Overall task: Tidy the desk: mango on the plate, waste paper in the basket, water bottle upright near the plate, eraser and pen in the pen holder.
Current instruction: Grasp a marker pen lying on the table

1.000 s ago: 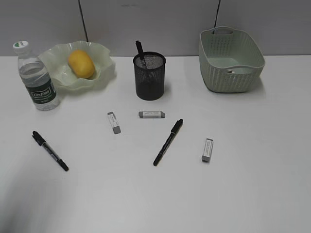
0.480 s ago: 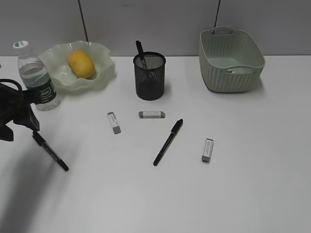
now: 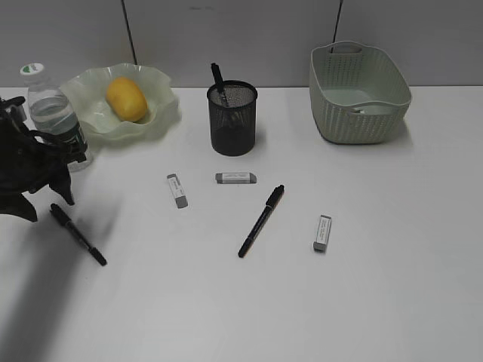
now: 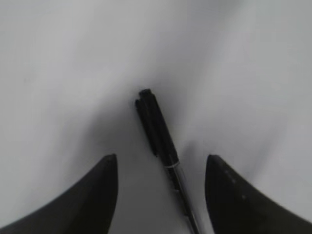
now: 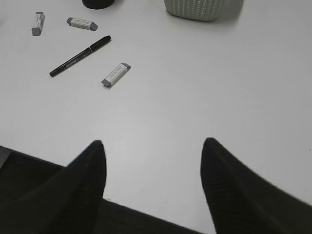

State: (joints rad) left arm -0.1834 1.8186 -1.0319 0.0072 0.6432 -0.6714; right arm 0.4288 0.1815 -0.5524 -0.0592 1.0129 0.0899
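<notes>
Over at the desk's [image 3: 377,302] left edge the left gripper [image 3: 47,200] hangs spread wide above a pen [image 3: 77,234], mango [image 3: 126,99] sitting in the plate [image 3: 162,113], bottle [image 3: 54,113] upright beside it, while the right gripper [image 5: 152,163] gapes open over bare tabletop.

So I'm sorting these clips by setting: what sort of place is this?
Probably a staged office-desk setup in a lab: a plain white tabletop against grey partition panels, with a black wire-mesh pen holder, loose black pens and grey erasers, and the left robot end effector over one pen.
</notes>
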